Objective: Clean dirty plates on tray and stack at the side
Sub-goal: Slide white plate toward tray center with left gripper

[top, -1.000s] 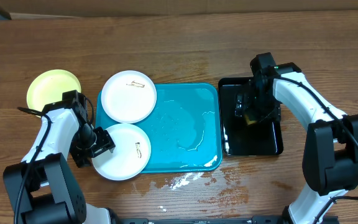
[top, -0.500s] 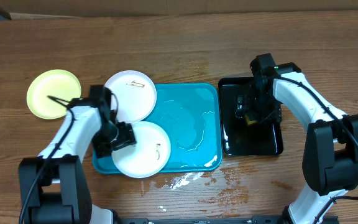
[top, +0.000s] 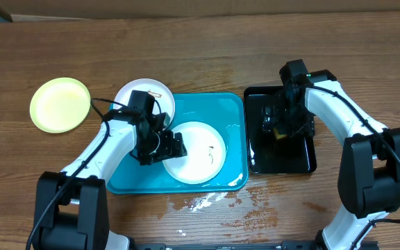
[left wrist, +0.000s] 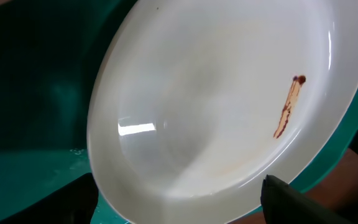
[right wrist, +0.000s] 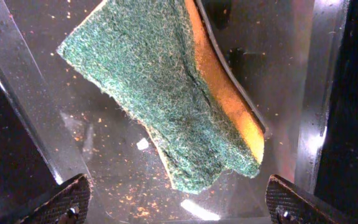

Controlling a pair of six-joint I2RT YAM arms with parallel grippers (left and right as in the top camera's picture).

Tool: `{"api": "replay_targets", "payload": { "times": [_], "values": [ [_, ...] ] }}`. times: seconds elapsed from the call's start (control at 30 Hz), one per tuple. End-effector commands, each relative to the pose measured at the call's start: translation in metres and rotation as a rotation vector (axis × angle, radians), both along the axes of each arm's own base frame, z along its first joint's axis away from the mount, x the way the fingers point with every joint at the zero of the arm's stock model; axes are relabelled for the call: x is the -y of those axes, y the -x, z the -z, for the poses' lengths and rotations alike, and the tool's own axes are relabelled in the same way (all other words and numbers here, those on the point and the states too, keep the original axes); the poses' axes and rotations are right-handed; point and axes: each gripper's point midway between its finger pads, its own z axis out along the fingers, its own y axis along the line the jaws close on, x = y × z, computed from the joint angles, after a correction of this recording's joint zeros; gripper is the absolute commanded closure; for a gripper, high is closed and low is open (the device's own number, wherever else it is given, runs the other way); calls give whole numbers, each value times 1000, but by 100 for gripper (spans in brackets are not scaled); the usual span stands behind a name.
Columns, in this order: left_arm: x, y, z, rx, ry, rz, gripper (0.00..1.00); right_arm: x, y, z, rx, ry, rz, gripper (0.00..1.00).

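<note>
— Three plates: where does each one lie against the tray (top: 231, 114)?

— The pale yellow-green plate (top: 60, 104) rests on the table (top: 200, 48), well left of the tray, where it was a second ago. One white plate (top: 132, 96) overlaps the tray's far left corner, partly under the left arm, and has not shifted.

— And the left gripper (top: 171, 146)?

— It is open at the left rim of the second white plate (left wrist: 210, 106). A second ago that plate hung over the tray's front left edge. Now the arm has swung right and the plate sits over the tray's middle, tilted in the wrist view, with a reddish-brown streak (left wrist: 288, 106) on it.

— Has anything changed right of the tray?

— No. The right gripper (top: 278, 126) hovers over the black tray (top: 297, 158) just beside the turquoise one, as before. A green and orange sponge (right wrist: 173, 93) lies between its fingers, but I cannot tell whether they pinch it.
</note>
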Motion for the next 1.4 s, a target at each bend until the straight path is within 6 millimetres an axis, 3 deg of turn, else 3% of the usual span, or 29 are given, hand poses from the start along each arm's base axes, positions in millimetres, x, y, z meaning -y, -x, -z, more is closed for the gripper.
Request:
{"api": "replay_targets", "payload": {
  "times": [0.0, 0.23, 0.7, 0.93, 1.07, 1.3, 1.37],
  "values": [
    [-1, 1, 4, 11, -19, 27, 18, 1, -9, -14, 54, -2, 4, 8],
    [-36, -7, 14, 50, -233, 14, 23, 1, -7, -14, 44, 0, 4, 6],
    [-14, -15, 26, 114, -210, -44, 43, 0, -15, -14, 76, -6, 4, 3],
    [-21, -12, 30, 121, -292, -48, 68, 1, -15, -14, 77, -2, 4, 3],
    [-22, -10, 31, 105, -304, -86, 96, 6, -27, -14, 130, 31, 5, 3],
    [-29, 14, 33, -33, -334, -238, 96, 6, -27, -14, 133, 31, -29, 3],
    [-29, 15, 33, -36, -335, -237, 85, 6, -27, -13, 134, 31, -46, 3]
  ]
}}
